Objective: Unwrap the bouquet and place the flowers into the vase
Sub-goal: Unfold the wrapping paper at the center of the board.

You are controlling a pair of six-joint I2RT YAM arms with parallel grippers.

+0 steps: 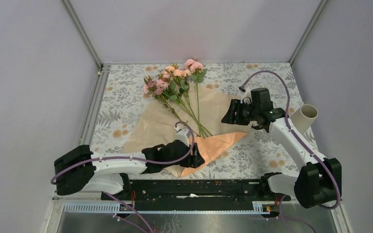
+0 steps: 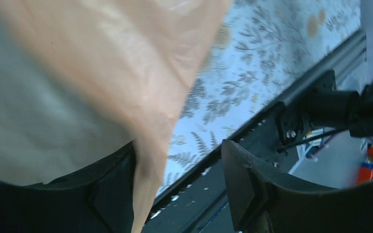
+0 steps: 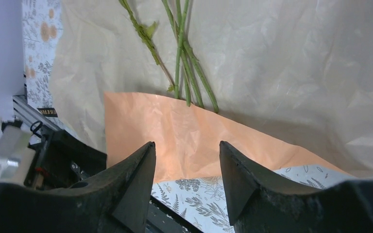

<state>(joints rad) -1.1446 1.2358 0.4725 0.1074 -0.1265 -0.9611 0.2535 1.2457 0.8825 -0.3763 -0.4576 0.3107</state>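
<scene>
Floral tablecloth [image 1: 267,77] holds unfolded paper [image 1: 150,128] beneath flowers [image 1: 175,80], vase [image 1: 305,116] at right.

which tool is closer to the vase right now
Right. The right tool is over the right edge of the wrapping paper, with the vase just beyond its wrist. The left tool is at the paper's near orange corner, much farther from the vase.

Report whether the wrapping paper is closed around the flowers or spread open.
Spread open: the paper lies flat, tan side up, stems bare on it; only its near corner folds over, showing orange.
</scene>
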